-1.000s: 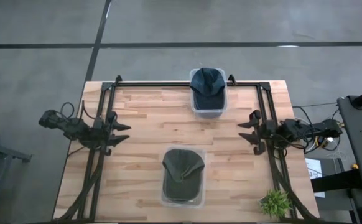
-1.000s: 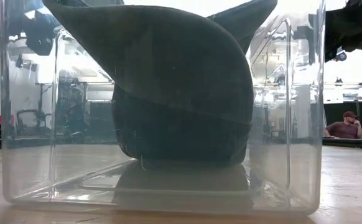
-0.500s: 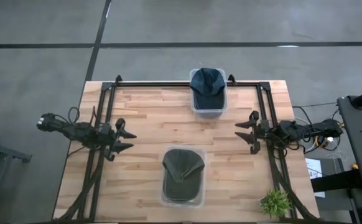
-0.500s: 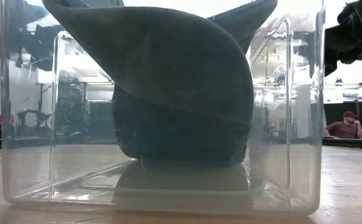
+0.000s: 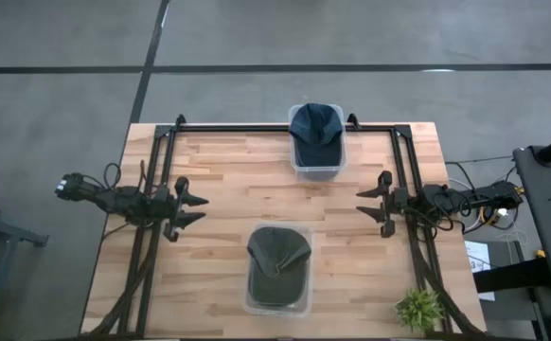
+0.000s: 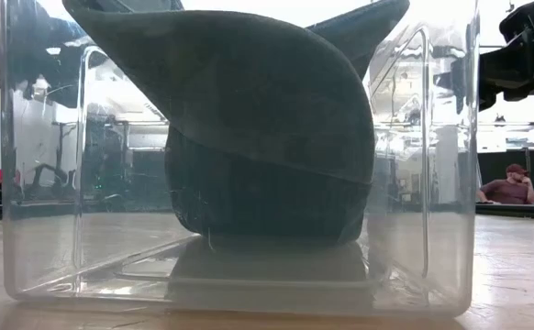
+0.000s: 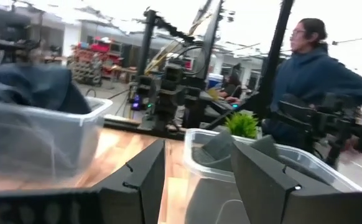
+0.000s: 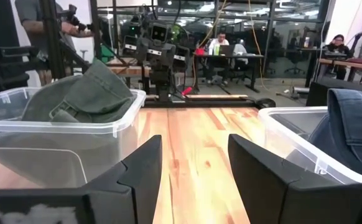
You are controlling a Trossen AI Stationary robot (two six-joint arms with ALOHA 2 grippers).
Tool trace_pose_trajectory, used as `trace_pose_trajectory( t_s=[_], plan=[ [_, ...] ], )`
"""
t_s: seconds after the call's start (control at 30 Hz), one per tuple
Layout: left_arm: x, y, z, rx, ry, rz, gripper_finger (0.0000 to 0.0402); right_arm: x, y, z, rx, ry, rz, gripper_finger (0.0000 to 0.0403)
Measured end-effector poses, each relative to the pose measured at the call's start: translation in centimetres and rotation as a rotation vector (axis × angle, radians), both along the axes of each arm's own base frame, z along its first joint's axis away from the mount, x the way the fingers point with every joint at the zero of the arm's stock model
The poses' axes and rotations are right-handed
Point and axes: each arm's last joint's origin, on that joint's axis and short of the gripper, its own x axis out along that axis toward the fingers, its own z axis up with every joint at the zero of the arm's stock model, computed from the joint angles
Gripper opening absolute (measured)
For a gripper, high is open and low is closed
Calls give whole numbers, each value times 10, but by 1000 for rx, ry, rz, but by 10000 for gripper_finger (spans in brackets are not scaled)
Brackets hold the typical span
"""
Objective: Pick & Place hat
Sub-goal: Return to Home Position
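Note:
An olive green cap lies crown-up in a clear plastic bin by the table's near edge; it fills the low view. A dark blue cap sits in a second clear bin at the far edge. My left gripper hovers open to the left of the green cap's bin. My right gripper hovers open to its right. The left wrist view shows my left gripper with the green cap's bin ahead. The right wrist view shows my right gripper between both bins.
A black metal frame runs along the far edge and down both sides of the wooden table. A small green plant stands at the near right corner. Bare wood lies between the two bins. A person stands beyond the table.
My left gripper has moved toward the table's right and a little toward the near edge, closer to the green cap's bin. My right gripper has moved a little toward the table's left. Both caps and bins have stayed in place.

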Motion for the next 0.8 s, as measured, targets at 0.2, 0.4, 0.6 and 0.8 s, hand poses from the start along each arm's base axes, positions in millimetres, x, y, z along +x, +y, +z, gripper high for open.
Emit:
trace_pose_trajectory(
  t_s=[0.2,0.4,0.6,0.8],
  plan=[
    [0,0,-1,-43,9,5,176,0,0,0,0,0,0,177],
    [0,0,-1,-43,10,5,176,0,0,0,1,0,0,177],
    [0,0,-1,-44,10,5,176,0,0,0,3,0,-1,180],
    [0,0,-1,-43,11,5,176,0,0,0,3,0,-1,176]
  ],
)
